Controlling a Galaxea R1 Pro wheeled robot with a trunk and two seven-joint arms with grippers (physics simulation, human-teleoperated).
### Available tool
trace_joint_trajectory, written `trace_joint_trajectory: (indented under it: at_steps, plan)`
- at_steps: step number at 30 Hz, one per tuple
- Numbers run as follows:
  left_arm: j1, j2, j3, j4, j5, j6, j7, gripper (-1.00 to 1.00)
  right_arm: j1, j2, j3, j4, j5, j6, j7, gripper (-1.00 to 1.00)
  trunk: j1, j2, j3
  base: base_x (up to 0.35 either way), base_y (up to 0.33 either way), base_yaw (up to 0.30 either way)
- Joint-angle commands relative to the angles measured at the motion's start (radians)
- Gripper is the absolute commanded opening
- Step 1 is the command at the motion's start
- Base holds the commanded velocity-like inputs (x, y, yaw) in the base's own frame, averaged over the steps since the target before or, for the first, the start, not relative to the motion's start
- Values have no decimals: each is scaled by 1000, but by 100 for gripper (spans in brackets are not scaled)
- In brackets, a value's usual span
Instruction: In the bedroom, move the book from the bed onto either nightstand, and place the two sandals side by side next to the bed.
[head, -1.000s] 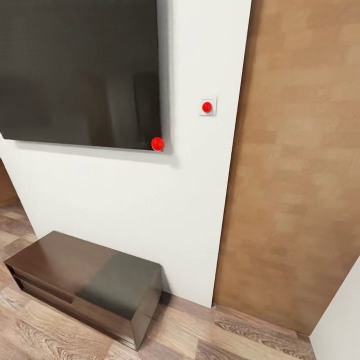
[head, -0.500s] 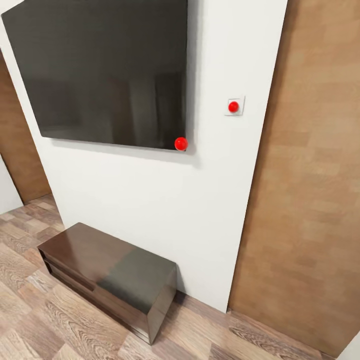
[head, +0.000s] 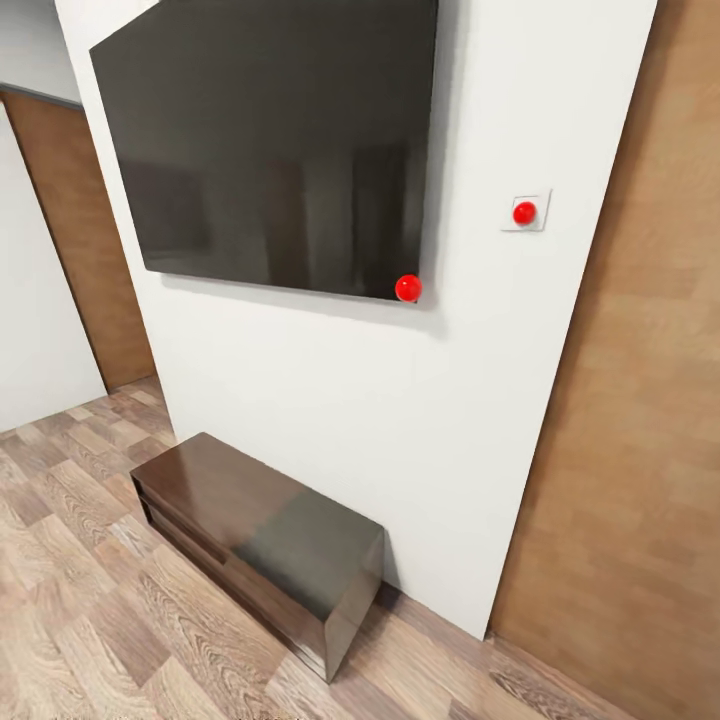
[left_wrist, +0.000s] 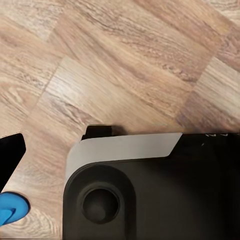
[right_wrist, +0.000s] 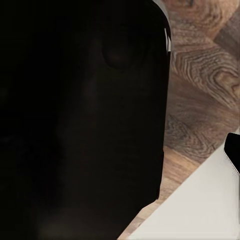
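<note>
I am on the way; the bed, the book and the nightstand are out of view. In the left wrist view one black finger (left_wrist: 10, 155) of my left gripper shows at the picture's edge. The rounded bright blue end of a sandal (left_wrist: 10, 210) sticks out right beside it, carried above the wood floor (left_wrist: 125, 55). The right wrist view has one dark fingertip (right_wrist: 233, 150) at its edge, and whether those jaws are apart is hidden.
A white wall (head: 330, 400) with a large black screen (head: 280, 140) and a switch plate (head: 526, 212) faces me. A long low dark bench (head: 260, 545) stands against it on the floor. Brown wood panels (head: 640, 450) flank the wall. My own dark base (left_wrist: 150, 195) is below the arms.
The whole head view has slid to the right, so the camera is turning left. More floor and a side wall now show at the left.
</note>
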Motion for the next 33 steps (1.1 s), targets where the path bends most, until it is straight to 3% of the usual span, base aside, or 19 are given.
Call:
trace_joint_trajectory:
  at_steps: [1, 14, 33]
  plan:
    - [0, 0, 0, 0, 0, -3, -1, 100, 0, 0, 0, 0, 0, 0, -1, 100, 0, 0, -1, 0, 0, 254]
    - [0, 0, -1, 1, 0, -3, -1, 100, 0, 0, 0, 0, 0, 0, -1, 100, 0, 0, -1, 0, -96, 254]
    - [0, 0, -1, 0, 0, -3, -1, 100, 0, -1, 0, -1, 0, 0, -1, 100, 0, 0, -1, 0, -7, 254]
